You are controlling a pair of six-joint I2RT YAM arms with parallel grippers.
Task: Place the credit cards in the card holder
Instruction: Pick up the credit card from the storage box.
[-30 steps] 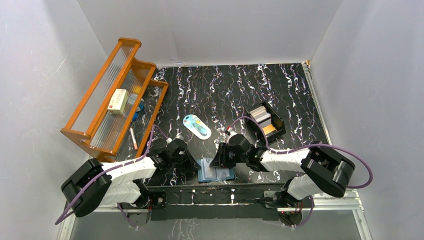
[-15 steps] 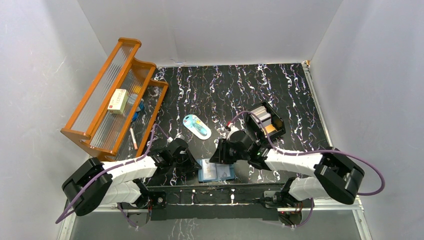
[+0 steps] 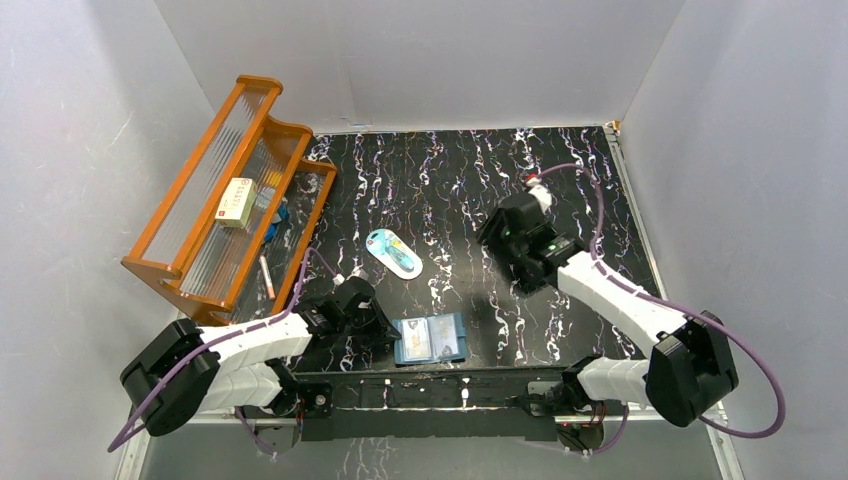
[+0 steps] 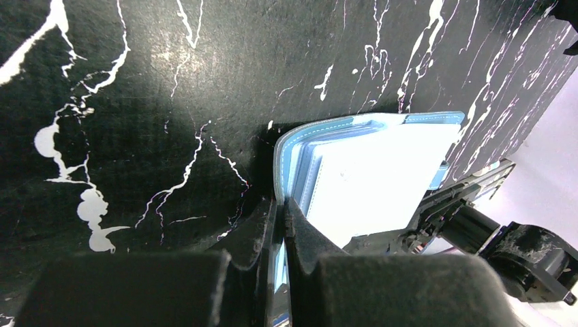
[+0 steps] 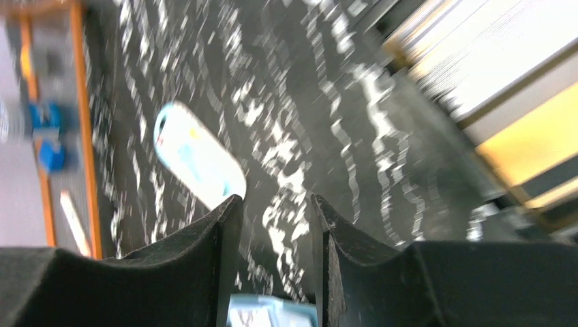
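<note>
The card holder [image 3: 431, 339] lies open near the table's front edge, its pale inside facing up. My left gripper [image 3: 378, 326] is shut on its left edge; in the left wrist view the fingertips [image 4: 283, 204] pinch the blue rim of the holder [image 4: 375, 184]. My right gripper [image 3: 492, 236] is open and empty, in the air over the black box. The right wrist view is blurred: the gripper [image 5: 272, 211] holds nothing. Pale credit cards [image 5: 491, 54] and an orange one [image 5: 538, 143] stand in the box at upper right. The holder's edge [image 5: 272, 315] shows at the bottom.
A light-blue oval item [image 3: 393, 253] lies mid-table and shows in the right wrist view [image 5: 198, 160]. An orange wooden rack [image 3: 220, 200] with a cream box [image 3: 236, 202] stands at the left. My right arm hides most of the black box in the top view.
My right gripper has left the card holder and swung back and right, up over the black box. The holder now lies uncovered. My left gripper has kept its hold.
</note>
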